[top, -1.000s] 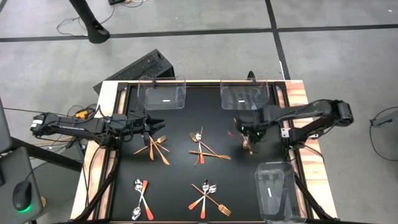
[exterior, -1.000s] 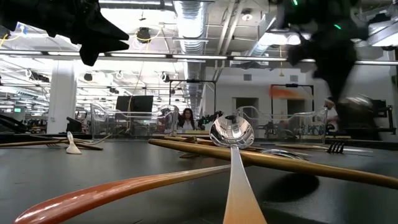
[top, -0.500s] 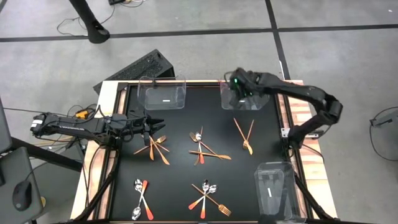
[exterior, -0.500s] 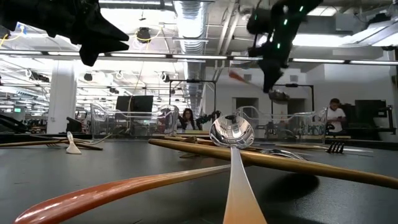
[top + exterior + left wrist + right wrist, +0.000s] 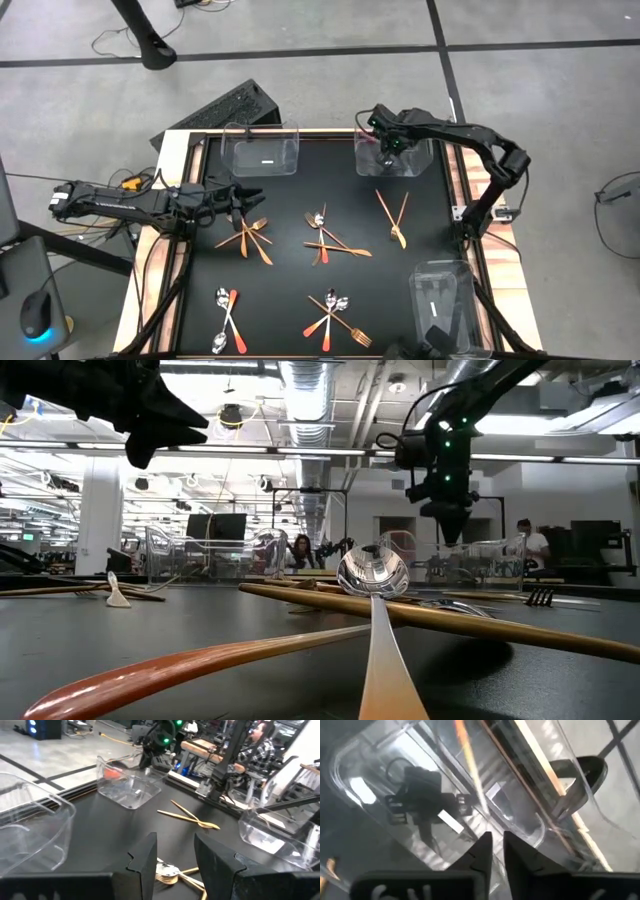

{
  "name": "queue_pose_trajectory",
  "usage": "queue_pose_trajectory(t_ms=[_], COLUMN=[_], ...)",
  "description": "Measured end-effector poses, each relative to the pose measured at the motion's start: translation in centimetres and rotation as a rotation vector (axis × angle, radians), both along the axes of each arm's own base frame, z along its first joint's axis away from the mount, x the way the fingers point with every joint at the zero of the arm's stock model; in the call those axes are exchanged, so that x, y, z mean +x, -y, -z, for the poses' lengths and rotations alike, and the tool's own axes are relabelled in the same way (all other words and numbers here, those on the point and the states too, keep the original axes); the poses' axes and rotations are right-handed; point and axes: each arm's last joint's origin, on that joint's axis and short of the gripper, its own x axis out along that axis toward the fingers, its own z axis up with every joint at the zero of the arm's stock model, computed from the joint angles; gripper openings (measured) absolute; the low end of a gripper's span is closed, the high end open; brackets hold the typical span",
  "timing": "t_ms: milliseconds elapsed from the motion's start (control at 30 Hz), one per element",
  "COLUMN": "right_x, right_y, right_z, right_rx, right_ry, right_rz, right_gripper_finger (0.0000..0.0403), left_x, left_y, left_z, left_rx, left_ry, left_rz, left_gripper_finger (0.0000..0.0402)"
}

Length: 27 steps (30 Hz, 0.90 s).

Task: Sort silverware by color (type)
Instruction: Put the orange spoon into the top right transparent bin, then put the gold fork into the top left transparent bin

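Observation:
The silverware lies in small heaps on the black table: copper forks [image 5: 250,236] at the left, a crossed heap [image 5: 327,241] in the middle, a gold pair [image 5: 396,216] at the right, and two heaps [image 5: 226,318] [image 5: 335,318] near the front. My right gripper [image 5: 392,147] [image 5: 493,851] hangs over the far right clear bin [image 5: 400,168], fingers a little apart with nothing between them. A red-orange-handled spoon [image 5: 113,772] shows blurred inside that bin [image 5: 467,750]. My left gripper [image 5: 248,206] [image 5: 172,847] stands open above the left forks.
A second clear bin [image 5: 263,153] stands at the far left and a third [image 5: 445,305] at the near right edge. In the low view a spoon's bowl [image 5: 373,572] and long handles lie close to the camera. People show in the room beyond.
My right gripper has swung from the gold pair at the table's right toward the far edge, carrying a red-orange-handled spoon, and now tips down over the far right bin. The spoon now shows in the bin, clear of the fingers. The gold pair stays on the table.

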Motion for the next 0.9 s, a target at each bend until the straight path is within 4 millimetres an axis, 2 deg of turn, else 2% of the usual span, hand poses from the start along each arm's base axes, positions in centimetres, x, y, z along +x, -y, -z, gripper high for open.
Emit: queue_pose_trajectory(t_ms=[267, 400, 533, 667, 900], right_x=[-0.4, -0.4, 0.5, 1.8, 4.2], right_y=[-0.8, -2.1, -4.6, -7.9, -13.9], right_z=[-1.7, -3.2, -4.6, -5.3, -3.7], right_rx=[-0.026, 0.018, 0.059, 0.098, 0.192], right_ry=[0.102, 0.232, 0.348, 0.407, 0.334], right_rz=[0.129, 0.166, 0.172, 0.168, 0.158], right_gripper_finger=[0.0158, 0.0179, 0.0175, 0.0163, 0.0155], left_x=[0.0, 0.0, 0.0, 0.0, 0.0], left_y=[0.0, 0.0, 0.0, 0.0, 0.0], left_z=[0.0, 0.0, 0.0, 0.0, 0.0], left_rx=[0.013, 0.012, 0.012, 0.012, 0.012], left_ry=[-0.008, -0.008, -0.008, -0.008, -0.007], left_rz=[-0.011, -0.011, -0.011, -0.011, -0.011], left_gripper_finger=[0.0118, 0.0118, 0.0118, 0.0118, 0.0118])
